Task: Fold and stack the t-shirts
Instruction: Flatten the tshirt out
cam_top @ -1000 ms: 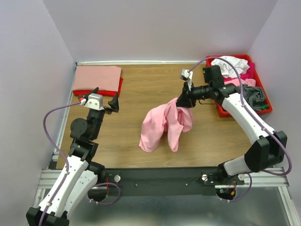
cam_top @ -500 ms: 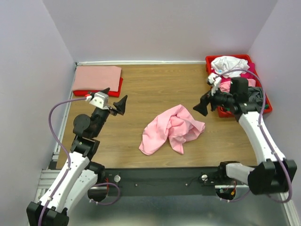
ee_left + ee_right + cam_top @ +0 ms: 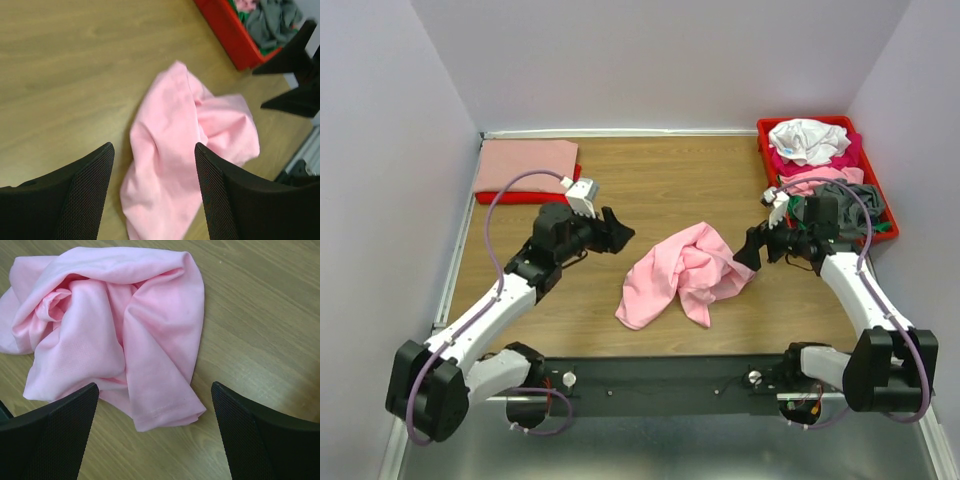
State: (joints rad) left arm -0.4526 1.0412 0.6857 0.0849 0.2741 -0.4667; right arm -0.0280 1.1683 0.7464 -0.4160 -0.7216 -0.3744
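Left gripper [image 3: 618,231]: fingers [image 3: 85,195] wide apart, holding nothing — the pink shirt [image 3: 685,270] shows in the gap between them in the wrist view, further on.
Left arm: stretched forward and to the right, well above the table [image 3: 670,180], with the gripper pointing at the shirt's left side, near it.
Right gripper [image 3: 750,250]: also wide, fingers [image 3: 55,435] empty; in its wrist view the shirt [image 3: 115,335] lies ahead of the tips, not between them.
Right arm: bent at the elbow, reaching to the left from the tray's side, gripper just beside the shirt's right end. I cannot tell if it touches the cloth.
Pink shirt: a crumpled heap in the middle of the table, between the two grippers, not folded.
Salmon shirt [image 3: 525,165]: folded flat in the far left corner, lying on a red tray [image 3: 532,197] — only its edge shows.
Tray [image 3: 882,203]: red, at the far right; in it white [image 3: 808,140], magenta [image 3: 790,165] and grey [image 3: 845,203] shirts in a loose pile.
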